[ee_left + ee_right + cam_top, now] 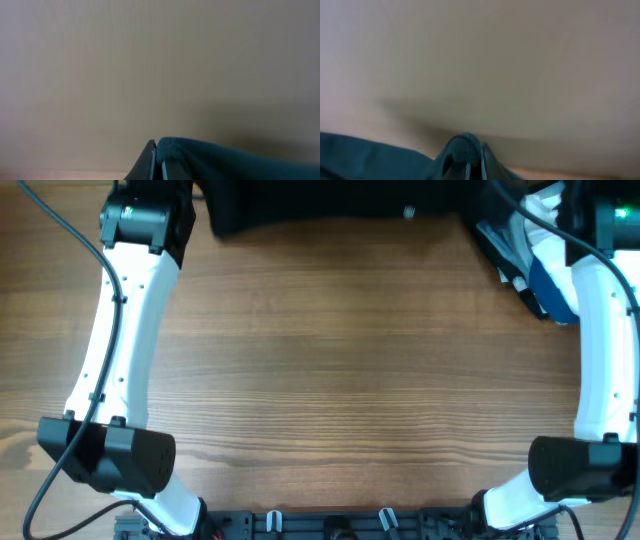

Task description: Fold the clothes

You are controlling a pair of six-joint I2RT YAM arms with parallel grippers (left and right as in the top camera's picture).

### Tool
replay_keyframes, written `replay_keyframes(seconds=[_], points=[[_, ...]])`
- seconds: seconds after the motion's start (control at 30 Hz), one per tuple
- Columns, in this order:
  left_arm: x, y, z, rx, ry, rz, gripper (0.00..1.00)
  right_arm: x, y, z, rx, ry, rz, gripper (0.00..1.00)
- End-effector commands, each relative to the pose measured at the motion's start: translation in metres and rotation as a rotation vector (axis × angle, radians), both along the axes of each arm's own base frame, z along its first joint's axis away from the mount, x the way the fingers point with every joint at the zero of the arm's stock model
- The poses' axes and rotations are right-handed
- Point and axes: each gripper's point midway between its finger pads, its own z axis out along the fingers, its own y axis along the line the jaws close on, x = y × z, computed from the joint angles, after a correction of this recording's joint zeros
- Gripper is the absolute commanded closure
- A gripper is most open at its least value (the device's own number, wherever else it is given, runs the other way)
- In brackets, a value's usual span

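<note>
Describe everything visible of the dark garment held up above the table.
The garment is a dark teal, soft, knit-looking cloth that appears nearly black from overhead. It shows as a broad band held up above the table, its far part cut off by the frame. The left fingers and right fingers each pinch an edge of it. Its type cannot be told.

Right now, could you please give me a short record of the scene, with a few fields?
garment: dark garment, held up above the table
left gripper: shut on the dark garment's edge
right gripper: shut on the dark garment, fabric wrapped over one finger
other items: pile of clothes, far right corner
fold progress: no fold visible yet
</note>
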Motion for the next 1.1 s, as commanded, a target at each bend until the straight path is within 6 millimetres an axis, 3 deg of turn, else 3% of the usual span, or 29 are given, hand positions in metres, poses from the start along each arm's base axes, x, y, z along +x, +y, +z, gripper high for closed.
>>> replay_keyframes(seconds=[0.0,0.07,0.13,0.33,0.4,0.5,0.6,0.77,0.9,1.07], points=[[0.001,0.004,-0.067,0.037,0.226,-0.003,0.96,0.009,0.028,-0.062,-0.099,0.160,0.096,0.96],[-0.011,0.005,-0.105,0.032,0.376,-0.003,0.96,0.005,0.036,-0.096,-0.102,0.276,0.120,0.96],[-0.038,-0.002,-0.142,0.021,0.562,-0.062,0.96,-0.012,0.043,-0.124,-0.102,0.411,0.139,0.96],[-0.099,0.003,-0.184,-0.001,0.864,-0.049,0.96,-0.073,0.043,-0.135,-0.086,0.611,0.164,0.96],[-0.121,0.010,-0.191,-0.005,0.954,-0.028,0.96,-0.096,0.037,-0.135,-0.098,0.670,0.145,0.96],[-0.157,0.037,-0.198,-0.079,1.089,0.082,0.96,-0.131,0.027,-0.134,-0.117,0.760,0.095,0.96],[-0.176,0.058,-0.202,-0.120,1.164,0.148,0.96,-0.159,0.008,-0.143,-0.150,0.872,-0.012,0.96],[-0.200,0.085,-0.205,-0.154,1.251,0.220,0.96,-0.202,-0.021,-0.149,-0.170,1.022,-0.211,0.96],[-0.214,0.102,-0.206,-0.162,1.298,0.272,0.96,-0.222,-0.023,-0.154,-0.149,1.052,-0.241,0.96],[-0.232,0.109,-0.206,-0.151,1.365,0.302,0.96,-0.262,-0.026,-0.189,-0.141,1.176,-0.279,0.96]])
